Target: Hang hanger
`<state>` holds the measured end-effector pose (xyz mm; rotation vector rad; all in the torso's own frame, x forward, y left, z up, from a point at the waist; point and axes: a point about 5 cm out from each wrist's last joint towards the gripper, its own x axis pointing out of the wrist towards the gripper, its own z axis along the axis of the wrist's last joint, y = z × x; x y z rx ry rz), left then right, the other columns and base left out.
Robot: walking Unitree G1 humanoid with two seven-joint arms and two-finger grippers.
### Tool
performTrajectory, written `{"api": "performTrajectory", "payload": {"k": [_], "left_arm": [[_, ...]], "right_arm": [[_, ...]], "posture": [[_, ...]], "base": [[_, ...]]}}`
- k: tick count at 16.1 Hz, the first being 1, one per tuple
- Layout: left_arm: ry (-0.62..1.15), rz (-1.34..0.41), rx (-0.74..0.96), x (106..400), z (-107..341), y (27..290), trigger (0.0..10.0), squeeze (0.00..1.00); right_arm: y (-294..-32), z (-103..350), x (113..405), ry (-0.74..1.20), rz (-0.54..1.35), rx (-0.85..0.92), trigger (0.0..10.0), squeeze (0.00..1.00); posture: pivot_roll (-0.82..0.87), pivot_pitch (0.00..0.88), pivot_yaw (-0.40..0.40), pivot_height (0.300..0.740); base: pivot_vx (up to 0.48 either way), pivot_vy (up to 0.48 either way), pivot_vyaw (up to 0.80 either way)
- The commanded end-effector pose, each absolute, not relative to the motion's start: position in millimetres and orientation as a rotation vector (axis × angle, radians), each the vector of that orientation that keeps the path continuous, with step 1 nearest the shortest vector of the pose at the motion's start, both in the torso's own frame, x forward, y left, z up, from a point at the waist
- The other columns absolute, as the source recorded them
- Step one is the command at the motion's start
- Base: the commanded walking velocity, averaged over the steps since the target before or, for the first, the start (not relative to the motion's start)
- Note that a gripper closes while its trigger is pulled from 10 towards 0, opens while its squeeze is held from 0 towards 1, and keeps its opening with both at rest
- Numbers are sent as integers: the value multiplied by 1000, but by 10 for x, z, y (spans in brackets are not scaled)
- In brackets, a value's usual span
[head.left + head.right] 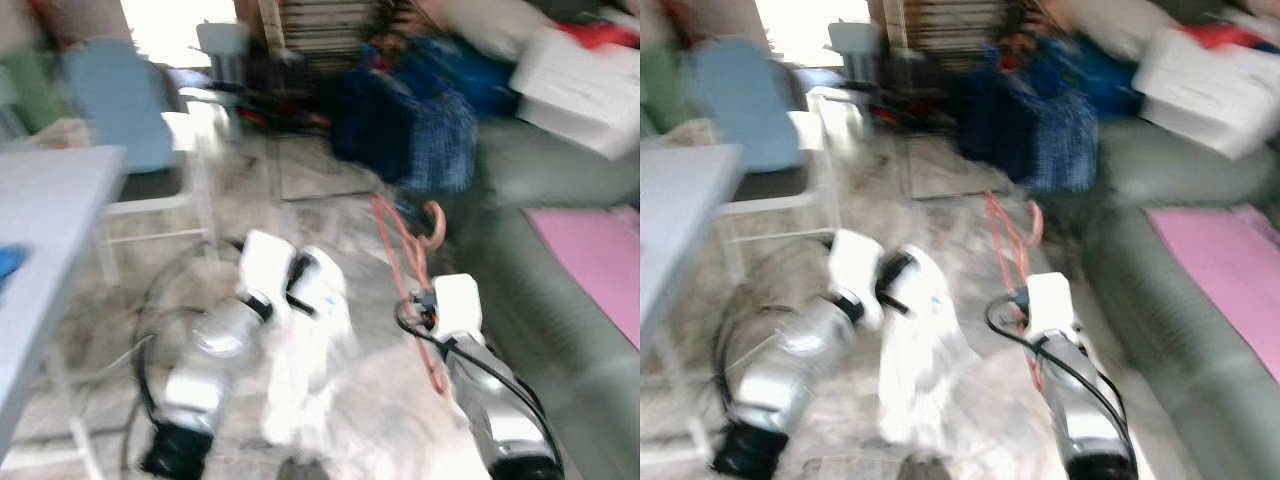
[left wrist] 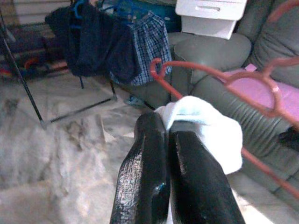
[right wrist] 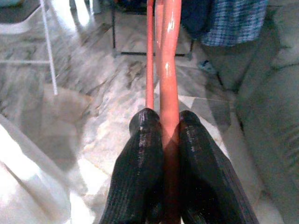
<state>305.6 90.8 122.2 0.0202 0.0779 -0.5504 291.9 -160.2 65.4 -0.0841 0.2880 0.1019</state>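
Observation:
A salmon-red plastic hanger point(image 3: 168, 56) is clamped between my right gripper's point(image 3: 169, 116) fingers, which are shut on its bar. In the blurred head views the hanger point(image 1: 405, 250) stands up from that gripper point(image 1: 425, 300), low and to the right. My left gripper point(image 2: 167, 128) is shut on a white cloth point(image 2: 205, 126), and the hanger's hook and shoulder point(image 2: 252, 84) curve just beyond it. The white cloth point(image 1: 300, 340) hangs between the two arms. A clothes rack point(image 2: 117, 42) with dark and blue checked garments stands ahead on the floor.
A grey sofa point(image 1: 560, 190) with a pink mat point(image 1: 590, 260) and a white box point(image 1: 580, 90) runs along the right. At the left stand a white table point(image 1: 50, 230) and a blue chair point(image 1: 120, 110). Marble floor point(image 1: 300, 180) lies between me and the rack.

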Motion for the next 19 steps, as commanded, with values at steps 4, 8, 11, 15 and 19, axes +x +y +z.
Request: {"api": "performTrajectory", "payload": {"k": [4, 8, 11, 15, 19], "left_arm": [[-14, -463, 325, 3417, 1424, 1104, 10000, 0], [-116, -322, 446, 3834, 1839, 1282, 10000, 0], [-159, -453, 451, 3821, 1836, 1145, 10000, 0], [-203, -643, 480, 3732, 1809, 1047, 10000, 0], [-192, -638, 509, 3749, 1781, 1108, 10000, 0]], "right_arm": [[-1879, 791, 2955, 286, 190, -197, 10000, 0], [-2511, 1155, 2716, 321, 473, -363, 10000, 0], [-2465, 1196, 2490, 410, 761, -344, 10000, 0], [-2360, 1276, 2584, 398, 866, -355, 10000, 0], [-2348, 1343, 2599, 390, 891, -366, 10000, 0]], "posture": [[-166, 0, 24, 740], [-226, 0, 40, 740], [-226, 0, 46, 740], [-208, 0, 34, 740], [-214, 0, 35, 740]], "base": [[0, 0, 0], [0, 0, 0], [0, 0, 0], [0, 0, 0], [0, 0, 0]]}}
